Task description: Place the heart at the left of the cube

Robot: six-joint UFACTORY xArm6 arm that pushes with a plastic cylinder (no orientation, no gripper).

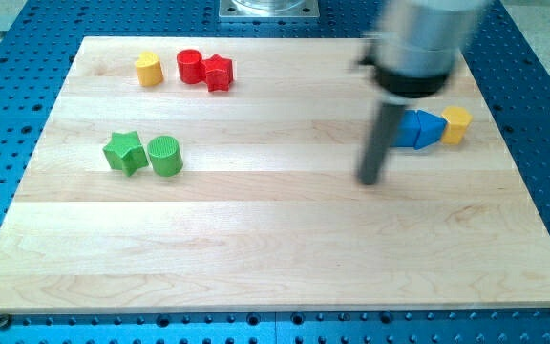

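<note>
Heart: yellow heart (148, 69), small, upright, top left, beside red cylinder (190, 66).
Cube: partly hidden blue block (411, 128).
My tip (369, 180): bare rod, grips nothing, below-left of the blue block.

Arm enters from the view's top, motion-blurred; dark rod hangs vertical beneath it, my tip (370, 180) at board level.

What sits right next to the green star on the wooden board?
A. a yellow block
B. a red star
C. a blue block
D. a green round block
D: the green cylinder block sits just to the view's right of the green star block, on the wooden board.
</note>
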